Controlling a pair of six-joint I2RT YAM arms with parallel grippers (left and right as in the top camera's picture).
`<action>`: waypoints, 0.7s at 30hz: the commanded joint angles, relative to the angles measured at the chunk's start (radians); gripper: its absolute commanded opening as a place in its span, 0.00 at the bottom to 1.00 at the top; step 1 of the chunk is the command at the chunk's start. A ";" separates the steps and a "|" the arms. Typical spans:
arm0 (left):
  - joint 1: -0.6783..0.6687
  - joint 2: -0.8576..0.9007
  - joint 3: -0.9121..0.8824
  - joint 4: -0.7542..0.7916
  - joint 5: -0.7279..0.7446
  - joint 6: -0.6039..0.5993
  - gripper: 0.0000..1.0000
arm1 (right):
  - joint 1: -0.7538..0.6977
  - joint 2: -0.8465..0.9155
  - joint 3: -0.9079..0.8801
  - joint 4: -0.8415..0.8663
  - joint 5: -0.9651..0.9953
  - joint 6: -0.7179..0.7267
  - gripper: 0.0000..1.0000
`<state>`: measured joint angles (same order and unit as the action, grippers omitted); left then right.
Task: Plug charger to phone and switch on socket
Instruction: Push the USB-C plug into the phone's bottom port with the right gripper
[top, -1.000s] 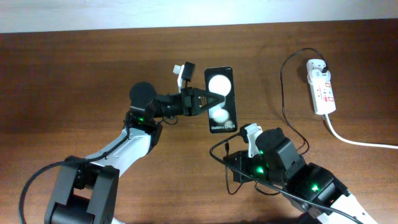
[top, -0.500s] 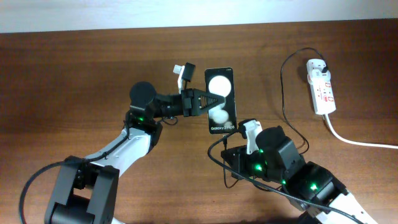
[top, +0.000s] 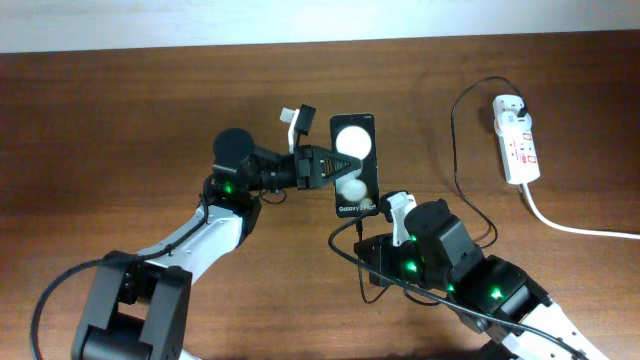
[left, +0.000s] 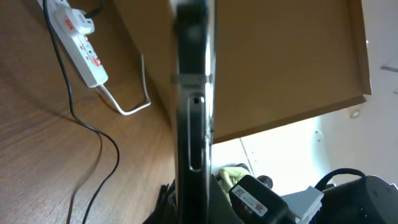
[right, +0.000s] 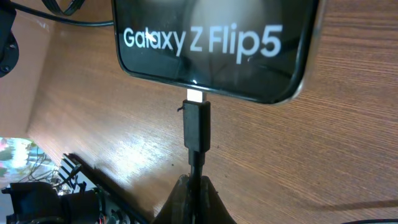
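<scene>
Near the middle, left gripper (top: 338, 166) is pinching the phone (top: 366, 175) steady while right gripper (right: 197, 190), fingers pinching the charger (right: 196, 127), is seemingly seating its tip in the phone's near edge.

**Right arm brings the plug up to the phone**

The right end effector (right: 193, 190) has crept up and left across the desk (top: 120, 120), carrying the charger (right: 196, 127) until its metal tip sits at the bottom edge of the phone (top: 356, 140). Its trailing loop has slid left too. The left end effector (top: 338, 163) and the phone have nudged slightly right and down
</scene>
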<state>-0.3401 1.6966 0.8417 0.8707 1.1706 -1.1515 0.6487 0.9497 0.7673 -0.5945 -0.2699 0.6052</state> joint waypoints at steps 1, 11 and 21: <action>0.001 -0.007 0.011 0.006 -0.016 0.024 0.00 | 0.006 -0.013 -0.001 -0.010 -0.010 -0.006 0.04; 0.000 -0.007 0.011 0.006 -0.014 0.024 0.00 | 0.006 -0.013 -0.001 0.009 -0.006 -0.006 0.04; 0.000 -0.007 0.011 0.006 0.020 0.024 0.00 | 0.006 -0.012 -0.001 0.030 0.056 -0.022 0.04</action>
<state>-0.3389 1.6966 0.8417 0.8707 1.1507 -1.1473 0.6491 0.9485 0.7673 -0.5732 -0.2577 0.5964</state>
